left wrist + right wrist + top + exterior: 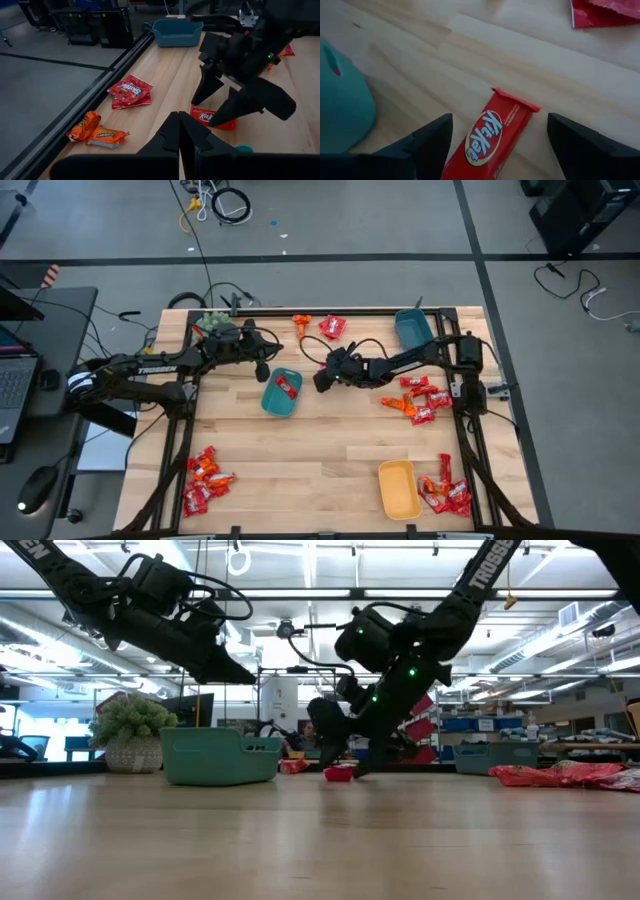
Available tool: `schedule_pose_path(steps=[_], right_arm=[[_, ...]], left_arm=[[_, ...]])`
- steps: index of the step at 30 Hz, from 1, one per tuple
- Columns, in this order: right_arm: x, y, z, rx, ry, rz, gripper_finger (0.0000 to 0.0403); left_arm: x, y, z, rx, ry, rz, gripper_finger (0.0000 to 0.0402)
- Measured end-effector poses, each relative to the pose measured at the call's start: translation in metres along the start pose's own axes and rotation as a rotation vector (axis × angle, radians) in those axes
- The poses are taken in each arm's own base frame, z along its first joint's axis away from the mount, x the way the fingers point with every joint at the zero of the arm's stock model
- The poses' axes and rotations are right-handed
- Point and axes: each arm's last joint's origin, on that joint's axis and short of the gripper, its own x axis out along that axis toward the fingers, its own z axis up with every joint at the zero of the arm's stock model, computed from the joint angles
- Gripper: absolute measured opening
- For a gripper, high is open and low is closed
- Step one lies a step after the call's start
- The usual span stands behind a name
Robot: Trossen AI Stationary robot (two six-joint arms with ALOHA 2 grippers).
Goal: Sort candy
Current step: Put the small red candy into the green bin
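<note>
- A red candy bar (492, 137) lying on the bench says "KitKat" in white letters on a red oval.
- The left wrist view shows the same bar (207, 117), and "Kit" can be read on it.
- A red bag (131, 90) says "Skittles".
- An orange pack (106, 135) says "Reese's".
- The left arm (150, 368) says "TROSSEN" in white letters.
- The right arm (486, 565) says "TROSSEN" too.

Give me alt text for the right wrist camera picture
The right gripper is open, its two dark fingers straddling a red KitKat bar lying on the wooden table. A teal tray's edge and another red wrapper are partly visible.
</note>
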Motion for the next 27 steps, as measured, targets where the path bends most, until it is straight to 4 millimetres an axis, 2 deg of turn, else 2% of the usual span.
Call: schedule_pose_path(steps=[4,9,16,21,27], right_arm=[[0.007,0.008,0.006,-0.086,0.022,-0.072,0.0284],[0.009,0.014,0.017,-0.173,0.079,-0.155,0.0234],[0.009,0.013,0.023,-0.236,0.129,-0.094,0.0132],[0.002,0.016,0.030,-0.309,0.136,-0.039,0.0062],[-0.023,0.022,0.048,-0.376,0.109,0.063,0.0029]], left_arm=[[0.000,0.000,-0.001,-0.001,0.010,-0.001,0.0000],[0.000,0.000,-0.003,-0.004,0.026,-0.003,0.0000],[0.000,0.000,-0.002,-0.003,0.025,-0.002,0.0000],[0.000,0.000,-0.002,-0.003,0.025,-0.002,0.0000],[0.000,0.000,-0.002,-0.002,0.026,0.012,0.0000]])
